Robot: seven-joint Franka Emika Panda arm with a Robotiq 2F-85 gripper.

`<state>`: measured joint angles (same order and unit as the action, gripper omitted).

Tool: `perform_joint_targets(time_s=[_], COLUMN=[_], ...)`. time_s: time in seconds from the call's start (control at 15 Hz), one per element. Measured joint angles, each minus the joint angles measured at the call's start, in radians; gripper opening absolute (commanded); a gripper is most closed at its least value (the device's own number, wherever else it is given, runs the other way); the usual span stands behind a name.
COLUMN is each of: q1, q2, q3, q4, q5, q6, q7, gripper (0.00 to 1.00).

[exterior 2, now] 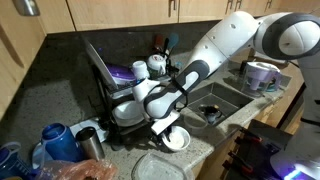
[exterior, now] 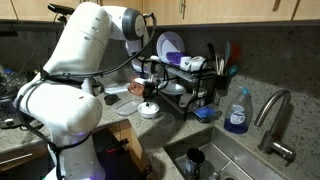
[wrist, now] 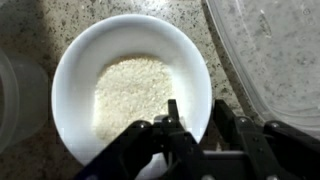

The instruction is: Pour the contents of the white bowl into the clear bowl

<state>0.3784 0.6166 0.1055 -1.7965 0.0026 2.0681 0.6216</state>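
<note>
- Straddling the near rim of the white bowl [wrist: 130,50], the gripper [wrist: 198,112] has one finger [wrist: 172,112] inside the bowl and the other outside it, as the wrist view shows.
- The jaws stand apart with the rim between them; they do not pinch it yet.
- The bowl sits upright on the countertop [wrist: 40,25] and holds a flat heap of white grains [wrist: 130,95].
- The clear bowl [wrist: 270,50] lies just beside the white bowl, at the upper right of the wrist view, with only part of it in frame.
- In both exterior views the arm bends down over the white bowl [exterior: 150,110] [exterior 2: 175,138], with the gripper [exterior: 148,97] [exterior 2: 165,127] low above it.
- The counter is dark speckled stone.
- A dish rack [exterior: 190,85] [exterior 2: 115,90] loaded with plates and cups stands behind the bowl.
- A steel sink [exterior: 225,160] with a curved faucet [exterior: 275,115] lies to one side, and a blue soap bottle [exterior: 237,112] stands at its edge.
- Wooden cabinets [exterior 2: 130,15] hang above the counter.
</note>
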Motion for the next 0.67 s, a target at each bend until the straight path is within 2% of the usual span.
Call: perform_joint_targets(time_s=[0.47, 0.67], q1=[0.05, 0.062], q2=[-0.031, -0.043], q3=[0.001, 0.001], q4=[-0.026, -0.051], q5=[-0.066, -0.067], q6=[0.0, 0.0], q7=[0.015, 0.017], gripper=[0.46, 0.31])
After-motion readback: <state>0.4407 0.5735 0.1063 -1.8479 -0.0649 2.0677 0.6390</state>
